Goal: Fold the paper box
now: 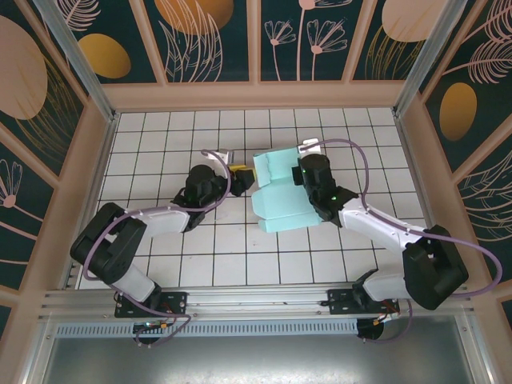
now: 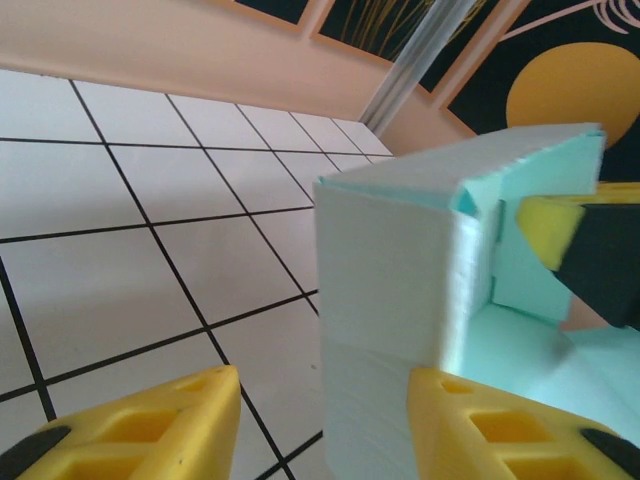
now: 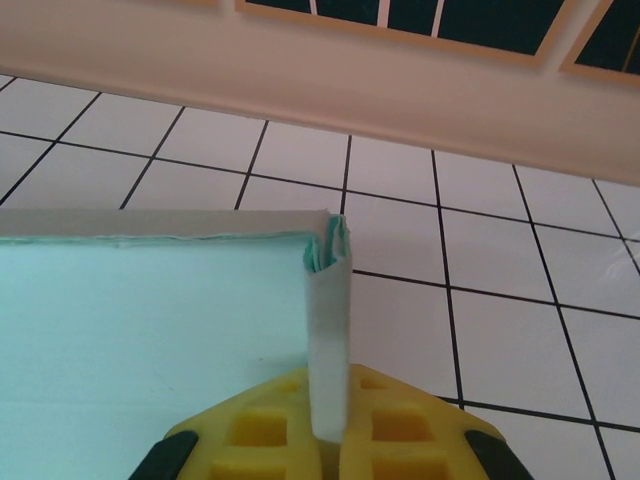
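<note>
Boxes are numbering just one: the pale mint-blue thin card paper box (image 1: 276, 204) is sitting half folded in the middle of the white tiled table (image 1: 160, 144). Two black and white arms (image 1: 160, 216) are reaching to it.

The left gripper (image 2: 325, 400) is holding its yellow fingers (image 2: 150, 425) apart, with a standing corner of the box between them. The right gripper (image 3: 328, 400) is pinching a thin upright flap tight, near the box's far right side.

One upright card wall is hiding the floor behind it in the left wrist view. Two purple cables (image 1: 364, 172) are looping over the arms. Dark walls with leaf pictures (image 1: 208, 32) are standing around the table.
</note>
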Robot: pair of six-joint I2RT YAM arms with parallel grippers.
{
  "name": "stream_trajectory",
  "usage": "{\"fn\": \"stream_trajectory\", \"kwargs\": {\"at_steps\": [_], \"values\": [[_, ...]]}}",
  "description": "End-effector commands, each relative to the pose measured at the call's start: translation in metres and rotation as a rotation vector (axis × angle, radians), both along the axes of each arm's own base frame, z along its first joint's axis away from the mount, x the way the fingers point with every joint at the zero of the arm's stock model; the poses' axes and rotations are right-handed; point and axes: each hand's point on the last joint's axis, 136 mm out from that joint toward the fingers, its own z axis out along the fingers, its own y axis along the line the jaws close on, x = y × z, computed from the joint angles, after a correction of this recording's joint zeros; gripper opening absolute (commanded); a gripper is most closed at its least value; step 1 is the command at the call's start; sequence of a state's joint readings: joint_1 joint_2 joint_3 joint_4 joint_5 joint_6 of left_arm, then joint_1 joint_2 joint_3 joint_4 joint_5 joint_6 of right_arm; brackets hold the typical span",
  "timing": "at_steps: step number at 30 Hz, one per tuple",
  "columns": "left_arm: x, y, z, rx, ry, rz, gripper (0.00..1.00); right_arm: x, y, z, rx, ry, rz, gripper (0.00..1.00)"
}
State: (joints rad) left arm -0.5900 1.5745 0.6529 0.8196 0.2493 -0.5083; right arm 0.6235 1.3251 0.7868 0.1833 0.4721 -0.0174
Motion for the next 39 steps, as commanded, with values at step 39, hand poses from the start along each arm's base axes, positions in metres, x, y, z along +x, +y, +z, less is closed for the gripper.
{"fn": "stream_trajectory", "kwargs": {"at_steps": [39], "values": [[0.016, -0.04, -0.036, -0.032, 0.133, -0.085, 0.33, -0.001, 0.054, 0.033, 0.021, -0.066, 0.074, 0.0]]}}
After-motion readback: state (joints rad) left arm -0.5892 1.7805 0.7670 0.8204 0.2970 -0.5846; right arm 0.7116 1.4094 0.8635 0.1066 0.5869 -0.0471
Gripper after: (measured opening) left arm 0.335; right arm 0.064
